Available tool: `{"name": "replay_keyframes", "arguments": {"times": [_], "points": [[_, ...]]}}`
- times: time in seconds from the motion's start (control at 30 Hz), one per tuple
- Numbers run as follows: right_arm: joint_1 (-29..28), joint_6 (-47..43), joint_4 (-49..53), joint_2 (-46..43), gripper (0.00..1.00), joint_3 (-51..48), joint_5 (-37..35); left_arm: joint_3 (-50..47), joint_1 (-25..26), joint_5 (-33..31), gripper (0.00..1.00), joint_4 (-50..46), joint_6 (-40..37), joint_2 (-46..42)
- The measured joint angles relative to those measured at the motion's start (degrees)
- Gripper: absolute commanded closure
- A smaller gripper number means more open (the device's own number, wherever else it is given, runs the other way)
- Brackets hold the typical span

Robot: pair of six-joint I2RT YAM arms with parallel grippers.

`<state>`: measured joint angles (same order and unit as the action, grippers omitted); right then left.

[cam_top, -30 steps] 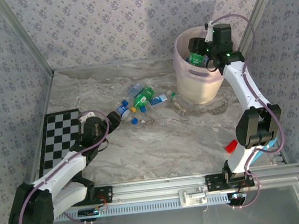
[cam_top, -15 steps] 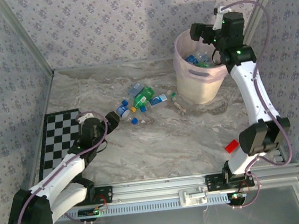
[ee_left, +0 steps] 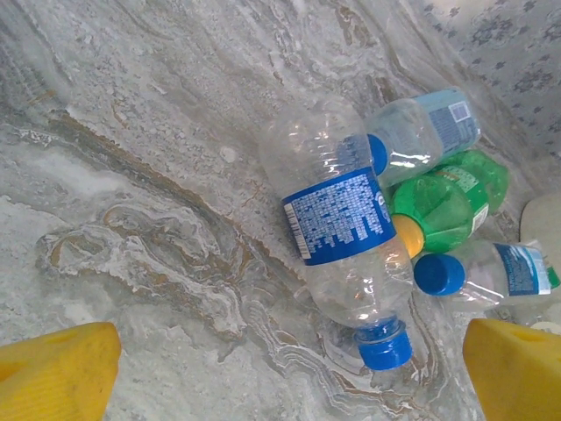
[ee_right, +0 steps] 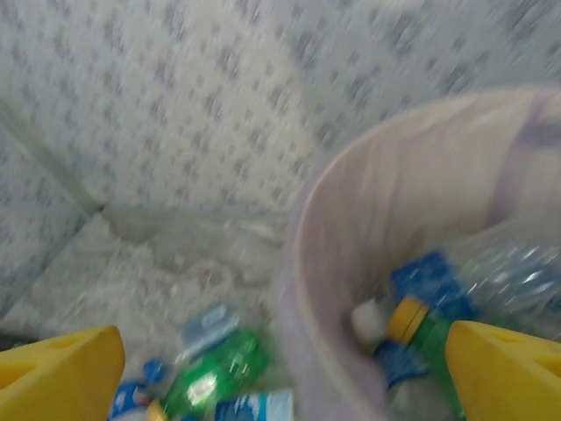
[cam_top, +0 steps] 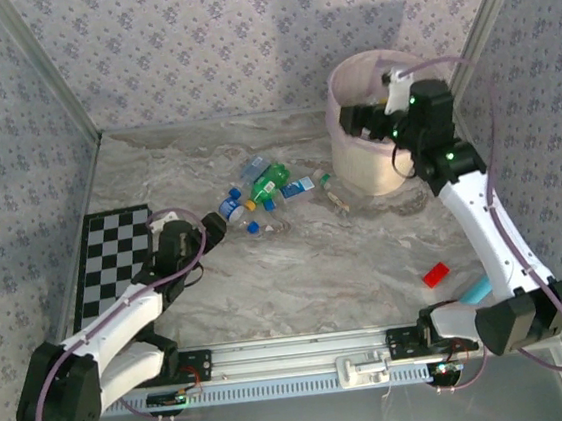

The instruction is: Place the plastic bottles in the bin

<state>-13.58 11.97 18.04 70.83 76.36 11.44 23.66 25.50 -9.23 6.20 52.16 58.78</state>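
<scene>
At the upper right of the top view, the right tool (cam_top: 354, 120) hangs over the left rim of the bin (cam_top: 365, 167), jaws apart and empty. Several plastic bottles (ee_right: 428, 285) lie inside. At centre frame others lie clustered on the worktop (cam_top: 346, 254) — the left tool (cam_top: 212, 224), spread wide, sits just beside them.

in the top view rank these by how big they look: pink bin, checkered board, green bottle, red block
1. pink bin and checkered board: about alike, both partly covered, so no ranking between them
2. green bottle
3. red block, smallest
</scene>
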Motion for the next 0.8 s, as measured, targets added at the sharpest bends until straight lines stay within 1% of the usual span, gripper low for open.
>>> {"name": "replay_keyframes", "arguments": {"times": [0.17,0.3,0.37,0.43,0.63,0.8], "points": [[-8.22,0.63,0.26,-4.31,0.06,-9.20,-0.72,0.59,0.00,0.70,0.00,0.20,0.02,1.64],[-12.72,2.10,0.90,-2.62,0.10,-12.96,-1.33,1.05,0.00,1.11,0.00,0.61,0.04,2.12],[-13.86,2.64,2.27,0.13,0.13,-13.07,-2.75,1.05,0.00,1.33,0.00,0.87,0.04,2.25],[-14.62,3.04,4.04,2.97,0.14,-13.07,-4.83,1.05,0.00,1.81,0.00,0.90,0.04,2.29],[-15.34,2.16,10.71,10.51,0.14,-12.37,-12.20,1.05,0.00,2.36,0.00,0.87,0.04,2.29],[-15.34,-1.07,15.08,15.89,0.12,-8.35,-18.91,1.05,0.00,2.36,0.00,0.85,0.04,2.29]]}}
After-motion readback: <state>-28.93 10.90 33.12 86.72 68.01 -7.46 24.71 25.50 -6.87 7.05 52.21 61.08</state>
